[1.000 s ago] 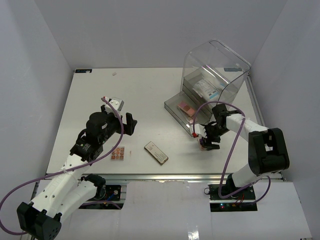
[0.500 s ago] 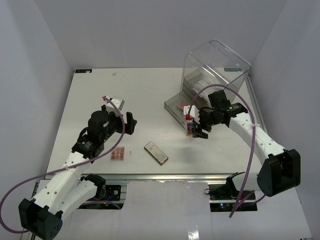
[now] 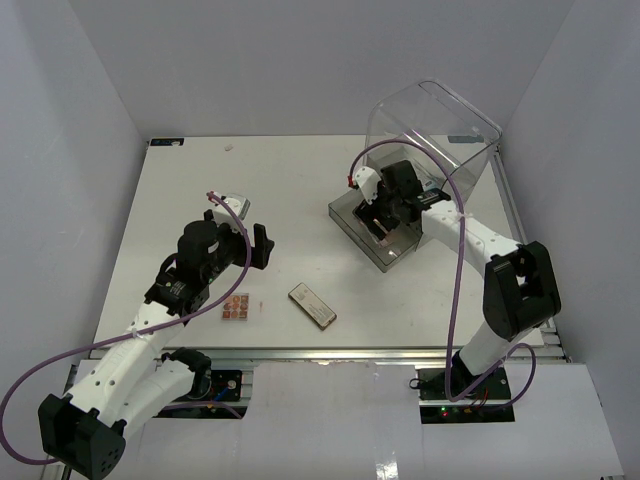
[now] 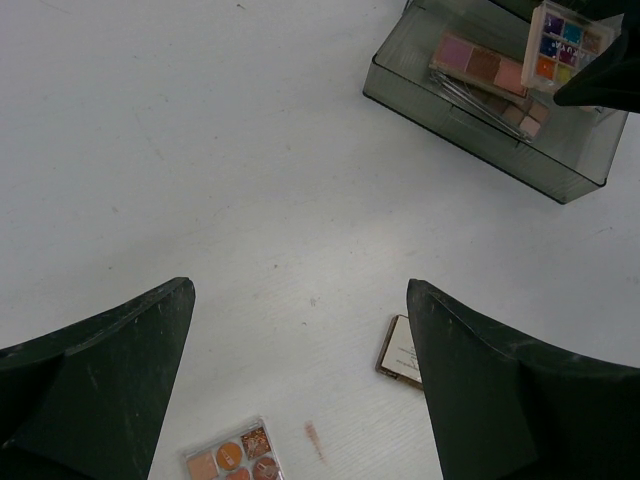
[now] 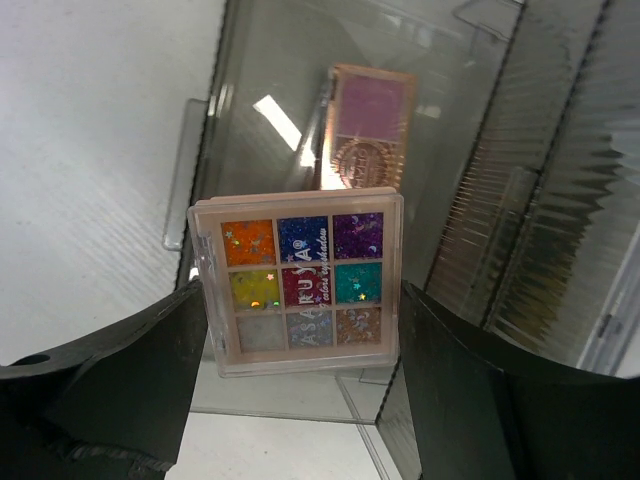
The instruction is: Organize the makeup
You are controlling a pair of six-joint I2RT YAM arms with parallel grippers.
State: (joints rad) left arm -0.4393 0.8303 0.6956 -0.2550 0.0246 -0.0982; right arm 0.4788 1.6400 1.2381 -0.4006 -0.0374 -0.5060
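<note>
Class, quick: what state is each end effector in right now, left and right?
Left end effector: open, holding nothing.
Right end effector: closed on the palette.

The top external camera looks down from above and behind, covering the whole tabletop (image 3: pixel 300 190). The left wrist camera faces downward from some height; the right wrist camera sits close. Both show the drawer (image 4: pixel 470 145) and multicolour palette (image 5: pixel 300 285).

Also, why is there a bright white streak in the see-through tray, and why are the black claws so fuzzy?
Right wrist view: that streak is light glaring off the tray's shiny floor; the right fingers are too near the lens, so they blur, though the palette looks sharp. Left wrist view: the left fingers are soft-edged too.
</note>
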